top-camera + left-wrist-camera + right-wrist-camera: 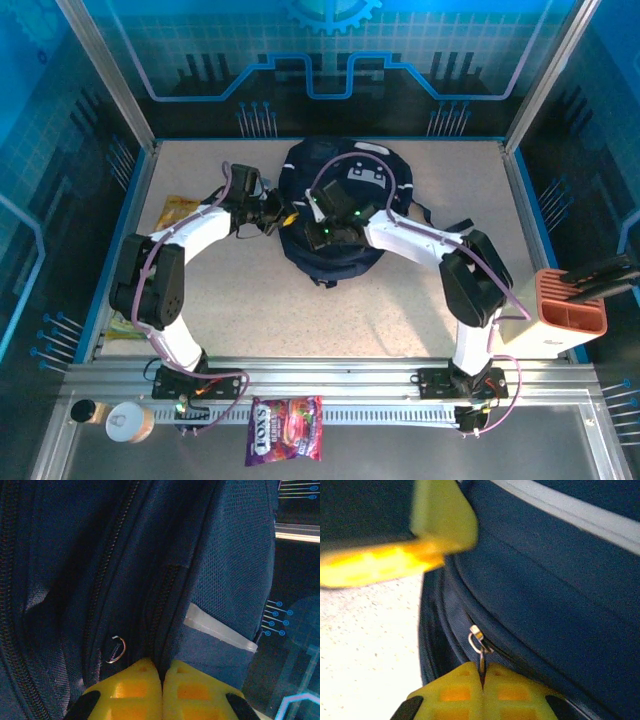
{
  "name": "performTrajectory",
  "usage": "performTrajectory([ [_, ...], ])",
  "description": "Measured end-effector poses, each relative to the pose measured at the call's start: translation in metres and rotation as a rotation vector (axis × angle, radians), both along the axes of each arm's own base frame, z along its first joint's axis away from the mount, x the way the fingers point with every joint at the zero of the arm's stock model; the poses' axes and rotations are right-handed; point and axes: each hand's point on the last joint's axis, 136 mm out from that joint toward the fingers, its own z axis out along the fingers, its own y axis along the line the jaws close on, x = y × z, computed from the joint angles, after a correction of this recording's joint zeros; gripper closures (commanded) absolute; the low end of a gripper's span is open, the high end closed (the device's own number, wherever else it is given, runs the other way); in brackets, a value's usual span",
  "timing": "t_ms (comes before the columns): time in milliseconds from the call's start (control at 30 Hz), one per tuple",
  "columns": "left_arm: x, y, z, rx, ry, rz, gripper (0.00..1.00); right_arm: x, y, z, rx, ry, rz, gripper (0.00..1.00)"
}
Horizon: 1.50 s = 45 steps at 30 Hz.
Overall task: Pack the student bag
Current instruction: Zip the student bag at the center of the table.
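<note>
Left gripper is closed, its two yellow fingers pressed flat together against the side of the backpack, right at a seam beside a zip line. Whether any fabric is caught between them I cannot tell. A small metal ring sits on the cloth just left of the fingertips, and a pale grey strip crosses the fabric up and to the right.

Right gripper is also closed, and it pinches the zip pull: the metal tab hangs from the slider straight down into the line where the fingers meet. In the right wrist view, a blurred yellow finger of the left gripper shows at the upper left, close above the bag's edge.

From above, the backpack lies in the middle of the bench towards the far edge, dark navy with a pale patch on top. The two arms reach in from either side and meet at its left flank.

A yellow packet lies by the bench's left edge. An orange holder stands at the right edge. On the metal rail along the near edge lie a bag of sweets and a lidded cup.
</note>
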Motion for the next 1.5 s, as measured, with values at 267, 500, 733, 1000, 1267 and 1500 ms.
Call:
performTrajectory([
  [267, 0.001, 0.0, -0.002, 0.019, 0.004, -0.019, 1.0, -0.015, -0.07, 0.006, -0.061, -0.034, -0.143, 0.98],
  [500, 0.003, 0.001, -0.004, 0.049, -0.005, -0.037, 1.0, -0.02, -0.093, 0.004, -0.112, -0.053, -0.118, 0.99],
  [733, 0.01, 0.007, 0.0, 0.116, -0.045, -0.068, 1.0, -0.019, -0.122, -0.001, -0.213, -0.056, -0.102, 0.99],
  [1000, 0.015, 0.013, -0.007, 0.209, -0.069, -0.144, 1.0, -0.01, -0.16, -0.007, -0.325, -0.063, -0.148, 0.94],
  [1267, 0.015, 0.013, -0.007, 0.268, -0.102, -0.234, 1.0, 0.008, -0.178, -0.003, -0.299, -0.05, -0.21, 0.87],
  [1500, 0.014, 0.011, -0.007, 0.259, -0.108, -0.267, 1.0, 0.035, -0.193, -0.007, -0.297, 0.013, -0.315, 0.75],
])
